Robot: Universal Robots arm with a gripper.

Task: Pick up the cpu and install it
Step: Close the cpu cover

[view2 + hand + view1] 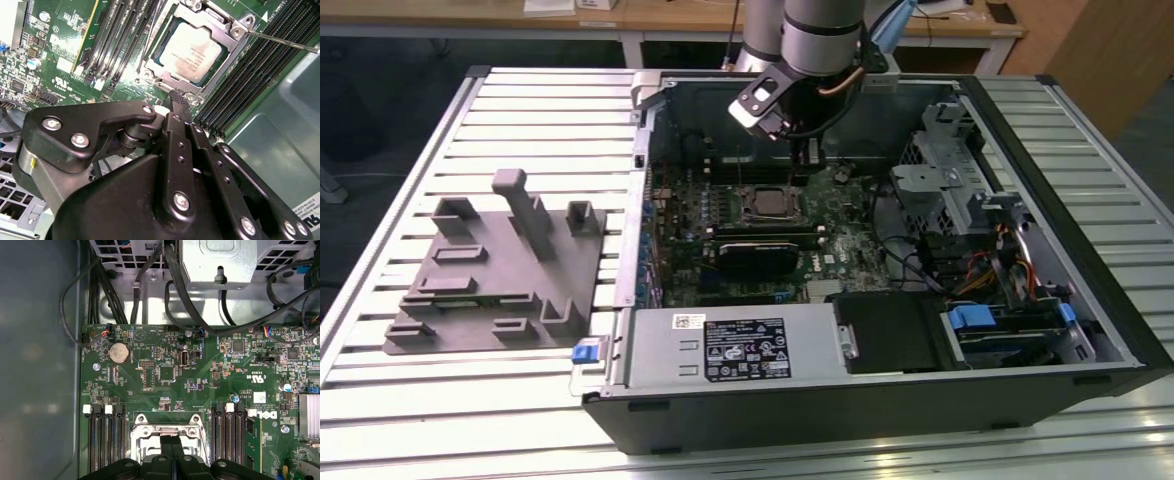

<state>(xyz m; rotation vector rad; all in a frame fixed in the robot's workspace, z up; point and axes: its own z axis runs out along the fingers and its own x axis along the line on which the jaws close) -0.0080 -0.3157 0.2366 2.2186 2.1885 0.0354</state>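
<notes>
On the ribbed metal tabletop (520, 110) lies the open black steel computer case (854, 420), its green motherboard (165, 375) facing up under the arm (821, 40). Near the board's middle, the square metal-framed socket (235, 30) holds the cpu (192, 50), a flat, near-square chip with a dull silver lid and no real long axis, seated level inside the frame. The black jaws are pressed together on nothing, tips low over the board just beside the frame's edge, the chip lying just beyond them.
</notes>
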